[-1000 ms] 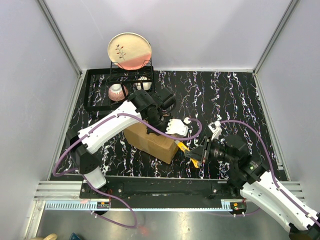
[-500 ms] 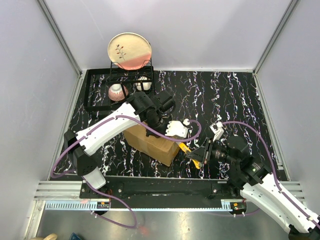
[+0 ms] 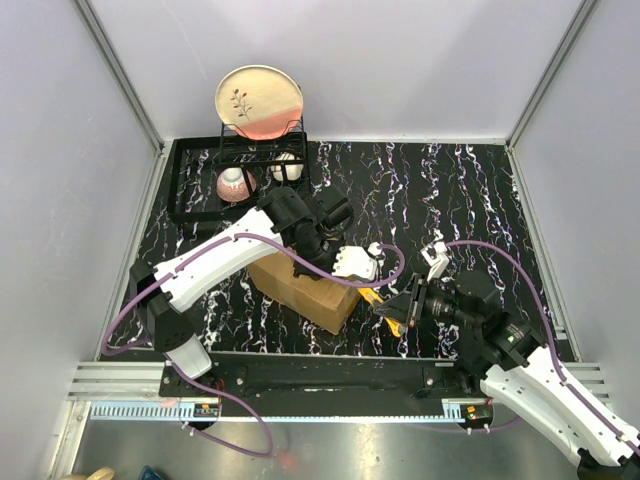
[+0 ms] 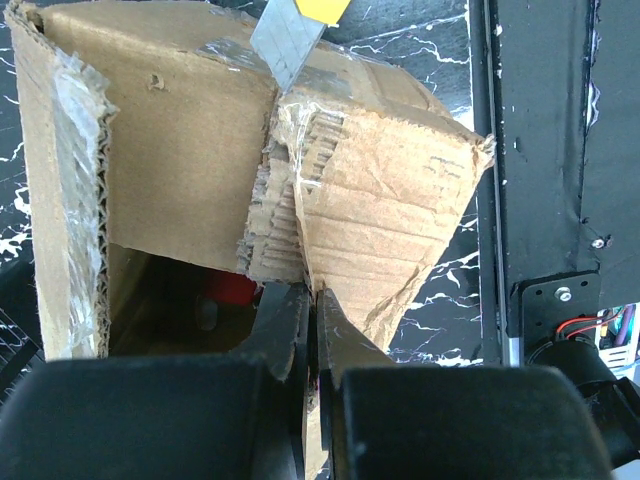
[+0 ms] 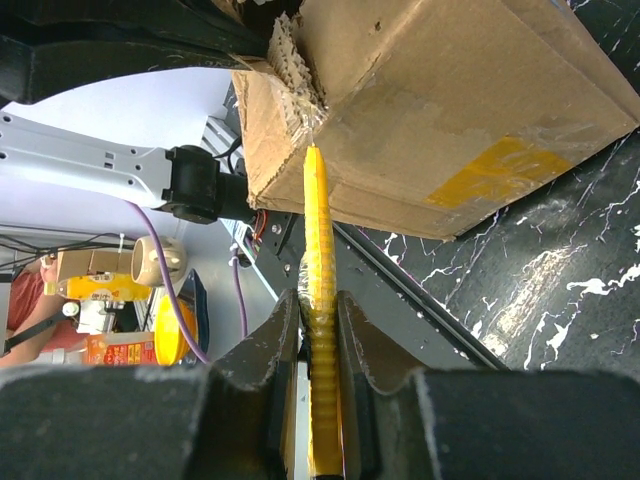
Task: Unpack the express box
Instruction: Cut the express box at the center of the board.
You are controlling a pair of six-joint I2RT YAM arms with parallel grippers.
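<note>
Express box is set on the surface near the front edge, between the two arms. On the left gripper the jaws are pinched together on a torn flap. On the right gripper they are clamped on a yellow utility knife, tip at the taped top edge. Box is judged light and stiff-walled but easily torn (corrugate ragged at the cut), with slick tape. Flap is best taken near its fold, not the frayed edge, or it could rip away.
</note>
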